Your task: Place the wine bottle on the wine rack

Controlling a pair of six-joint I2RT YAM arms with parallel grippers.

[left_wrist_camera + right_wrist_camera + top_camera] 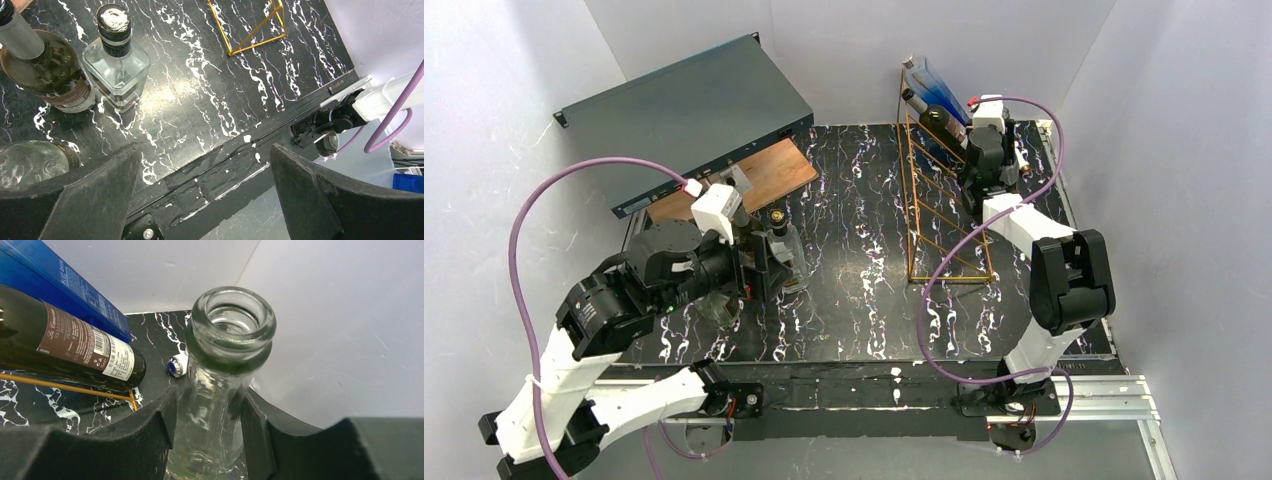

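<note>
Clear glass wine bottle, upright beside the tall gold wire wine rack, neck pinched in the right jaws, so the grasp looks made. Left jaws gape empty. Next, likely: lift, tilt, lay it into a free slot.

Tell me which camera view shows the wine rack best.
Top external: almost the whole wine rack is in view. Left wrist shows only a bottom corner; right wrist shows only one rung, under a dark bottle.
</note>
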